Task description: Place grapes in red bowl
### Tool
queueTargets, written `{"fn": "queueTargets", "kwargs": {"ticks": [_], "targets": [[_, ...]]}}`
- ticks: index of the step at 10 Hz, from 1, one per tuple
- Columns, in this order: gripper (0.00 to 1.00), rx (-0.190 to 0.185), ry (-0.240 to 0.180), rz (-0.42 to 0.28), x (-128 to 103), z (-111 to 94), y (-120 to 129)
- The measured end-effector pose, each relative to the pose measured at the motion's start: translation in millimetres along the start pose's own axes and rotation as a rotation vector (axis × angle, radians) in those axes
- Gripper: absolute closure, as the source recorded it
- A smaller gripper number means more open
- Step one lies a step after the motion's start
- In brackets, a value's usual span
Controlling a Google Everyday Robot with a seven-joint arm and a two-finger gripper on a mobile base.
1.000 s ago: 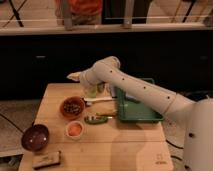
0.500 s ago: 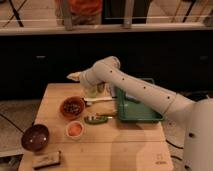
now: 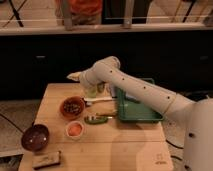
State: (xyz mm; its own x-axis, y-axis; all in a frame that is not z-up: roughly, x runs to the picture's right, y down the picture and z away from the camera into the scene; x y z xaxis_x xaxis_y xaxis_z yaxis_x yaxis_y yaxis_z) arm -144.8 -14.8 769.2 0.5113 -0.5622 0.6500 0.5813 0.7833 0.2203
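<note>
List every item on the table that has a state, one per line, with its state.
gripper: high over the far side of the table, behind the red bowl
red bowl: upright, dark contents inside
small bowl: upright, orange contents
dark bowl: upright at the table's near left edge
green tray: flat, partly under the arm

The robot's arm (image 3: 137, 90) is white and smooth, built of thick rounded tube segments that swell into a bulbous joint at the far end, with small dark dots along its side. A broad white body shows at the right edge. The tool (image 3: 92, 91), under the joint, is mostly hidden.
</note>
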Motion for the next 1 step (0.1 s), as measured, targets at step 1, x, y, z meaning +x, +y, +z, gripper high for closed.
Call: {"fn": "queueTargets", "kwargs": {"ticks": [1], "targets": [[0.2,0.0,0.0,0.0,0.0,0.0,0.0]]}}
